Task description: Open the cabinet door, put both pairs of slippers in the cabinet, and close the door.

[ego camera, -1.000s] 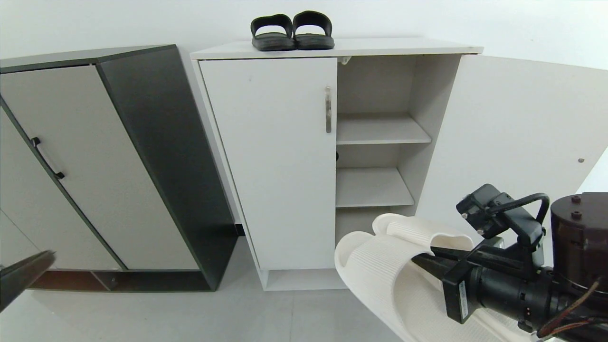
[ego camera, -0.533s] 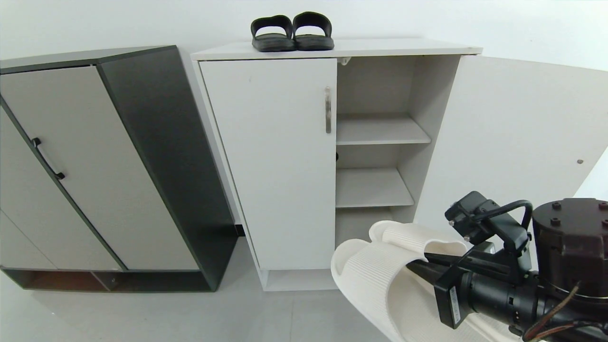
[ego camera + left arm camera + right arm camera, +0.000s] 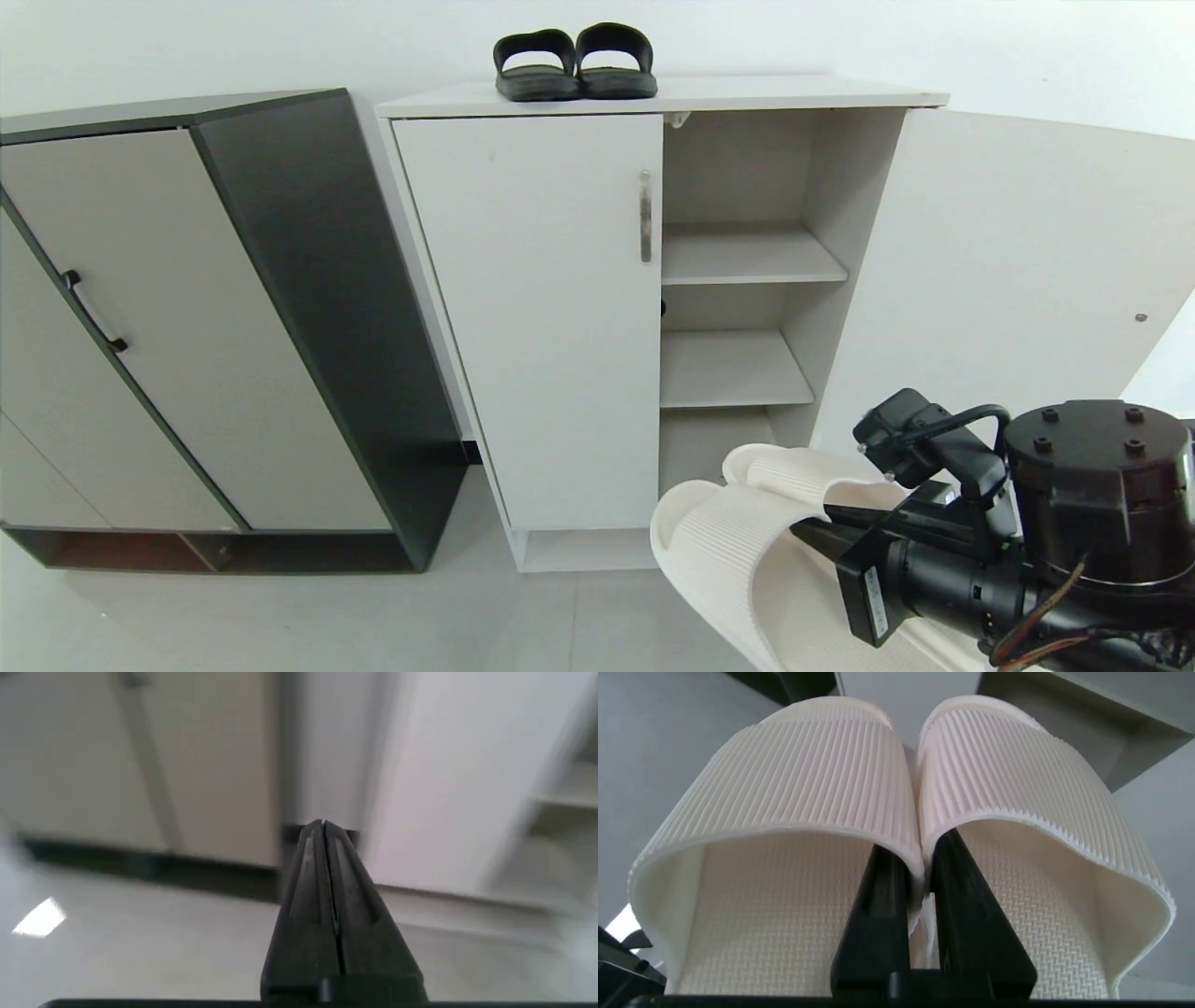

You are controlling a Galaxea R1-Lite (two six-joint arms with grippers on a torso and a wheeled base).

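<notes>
A pair of black slippers point(image 3: 574, 63) stands on top of the white cabinet point(image 3: 653, 93). The cabinet's right door point(image 3: 1008, 271) is swung wide open, showing two bare shelves point(image 3: 738, 257); its left door point(image 3: 532, 317) is closed. My right gripper point(image 3: 822, 527) holds a pair of white ribbed slippers point(image 3: 738, 532) low in front of the open compartment, pinching their touching inner walls point(image 3: 920, 859). The white slippers point(image 3: 794, 793) point toward the cabinet. My left gripper point(image 3: 324, 835) is shut with nothing in it, above the floor before the cabinets.
A grey and black cabinet point(image 3: 187, 308) with a closed door stands left of the white one, leaning in view. Grey floor tiles point(image 3: 373, 616) lie in front. The open door limits room on the right.
My right arm has carried the white slippers slightly left and down. The left gripper's tip has left the lower left corner of the head view.
</notes>
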